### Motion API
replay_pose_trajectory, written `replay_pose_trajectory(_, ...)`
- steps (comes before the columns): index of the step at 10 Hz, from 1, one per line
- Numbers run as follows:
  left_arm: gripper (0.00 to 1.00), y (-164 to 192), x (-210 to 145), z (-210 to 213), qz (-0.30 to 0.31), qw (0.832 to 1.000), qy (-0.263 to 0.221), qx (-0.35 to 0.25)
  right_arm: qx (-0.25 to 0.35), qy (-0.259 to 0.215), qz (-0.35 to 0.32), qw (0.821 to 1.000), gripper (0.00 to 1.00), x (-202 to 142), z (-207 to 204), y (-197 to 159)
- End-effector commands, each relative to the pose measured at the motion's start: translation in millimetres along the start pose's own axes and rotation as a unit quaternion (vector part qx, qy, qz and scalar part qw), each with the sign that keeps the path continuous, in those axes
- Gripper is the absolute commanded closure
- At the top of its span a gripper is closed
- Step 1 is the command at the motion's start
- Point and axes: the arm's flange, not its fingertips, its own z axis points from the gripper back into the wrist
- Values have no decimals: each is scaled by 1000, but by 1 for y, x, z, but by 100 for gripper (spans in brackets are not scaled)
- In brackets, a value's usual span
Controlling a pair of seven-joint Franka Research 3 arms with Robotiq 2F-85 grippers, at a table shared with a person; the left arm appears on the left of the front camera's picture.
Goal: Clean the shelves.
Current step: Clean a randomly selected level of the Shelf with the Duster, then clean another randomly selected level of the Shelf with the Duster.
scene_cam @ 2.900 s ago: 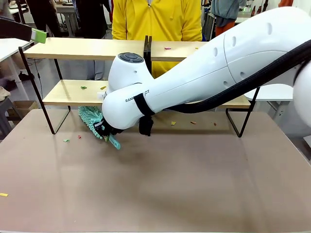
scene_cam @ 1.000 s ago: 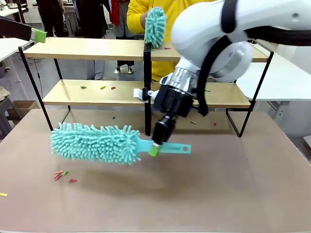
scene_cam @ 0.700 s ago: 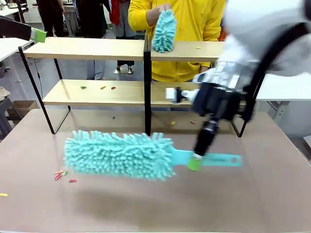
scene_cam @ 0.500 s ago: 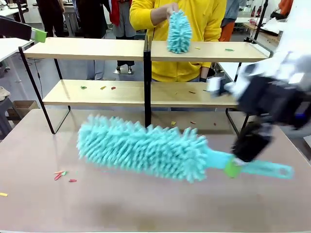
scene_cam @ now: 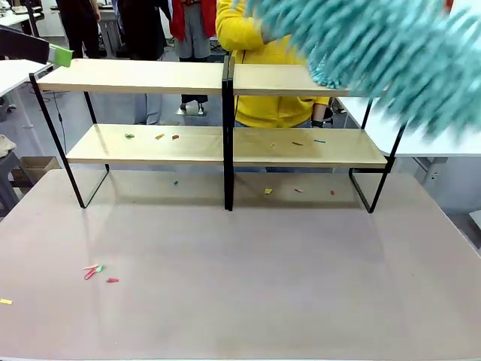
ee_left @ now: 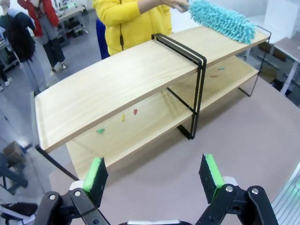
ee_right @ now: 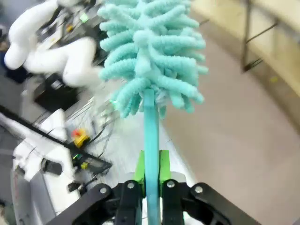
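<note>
Since duster (scene_cam: 421,68) swung up from low before shelves (scene_cam: 135,75) to above their right end, right hand (ee_right: 151,180) pinching handle (ee_right: 151,126), top-board sweep seems next. Left hand (ee_left: 154,176) spread before shelves. Scraps (scene_cam: 159,136) on lower boards.

- The left gripper (ee_left: 153,174) hangs over the grey-brown tabletop (ee_left: 243,136), its green pads wide apart with nothing between them.
- The shelves (ee_left: 117,89) stand just beyond, running off to the far right.
- A person's hand (ee_left: 178,5) holds a teal duster (ee_left: 222,21) on the top board's far end.
- Small scraps (ee_left: 123,117) lie on the lower board.
</note>
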Motion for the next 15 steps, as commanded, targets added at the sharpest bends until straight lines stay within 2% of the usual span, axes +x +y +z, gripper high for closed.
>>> replay_pose_trajectory(1, 0, -1, -3, -1, 4, 1000, -2, 1, -94, -14, 15, 995, 100, -1, 24, -1)
replay_pose_trajectory(2, 0, -1, -3, -1, 4, 1000, -2, 1, -109, -27, 26, 993, 100, -6, 35, -4)
replay_pose_trajectory(3, 0, -1, -3, -1, 4, 1000, -2, 1, -114, -48, 9, 992, 100, -7, 34, -11)
replay_pose_trajectory(4, 0, -1, -3, -1, 4, 1000, -2, 1, -183, 24, -98, 978, 100, 2, -3, -28)
replay_pose_trajectory(5, 0, -1, -3, -1, 4, 1000, -2, 1, -107, -43, 8, 993, 100, 9, 43, -7)
replay_pose_trajectory(15, 0, -1, -3, -1, 4, 1000, -2, 1, -107, -43, 8, 993, 100, 9, 43, -7)
